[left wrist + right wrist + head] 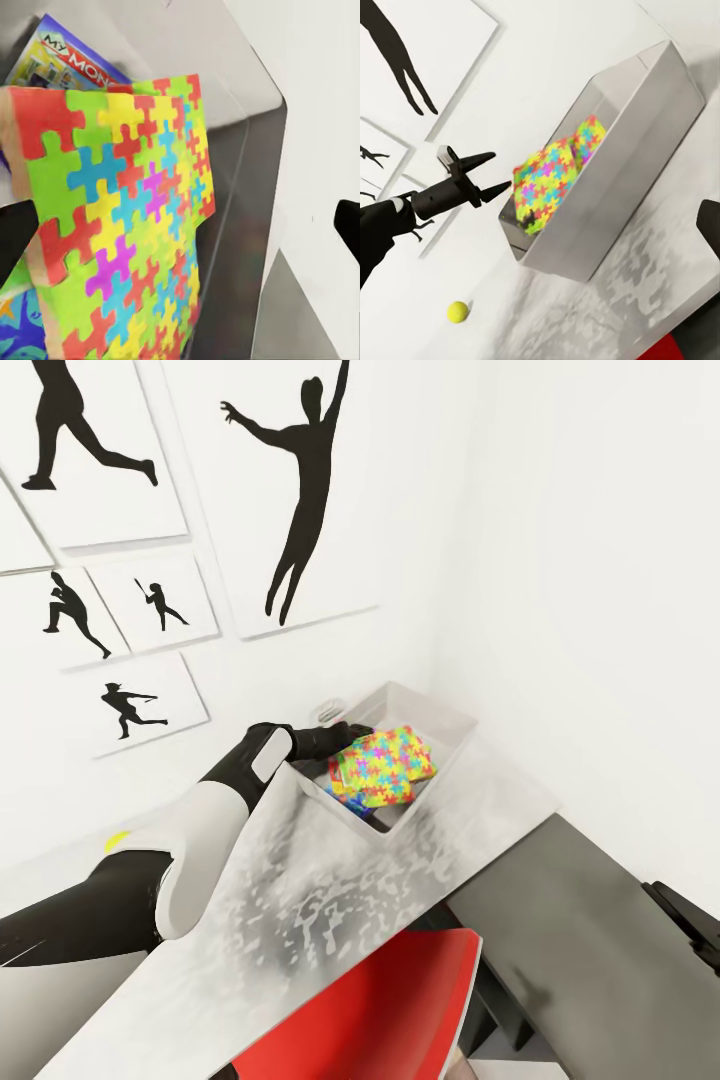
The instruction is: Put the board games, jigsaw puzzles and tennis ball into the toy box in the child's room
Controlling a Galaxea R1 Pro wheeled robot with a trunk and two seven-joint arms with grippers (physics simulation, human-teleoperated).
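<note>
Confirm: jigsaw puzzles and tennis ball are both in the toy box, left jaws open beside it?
Not quite. The tennis ball still lies on the table, outside the toy box, as the right wrist view shows. The jigsaw puzzles are inside, and the left gripper is open.

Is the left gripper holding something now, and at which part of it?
Nothing is held. The left gripper stands open beside the toy box, apart from the jigsaw puzzle lying inside it.

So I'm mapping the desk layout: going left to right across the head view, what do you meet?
Tennis ball → left gripper → jigsaw puzzle lying in the toy box → dark right arm at the edge.
</note>
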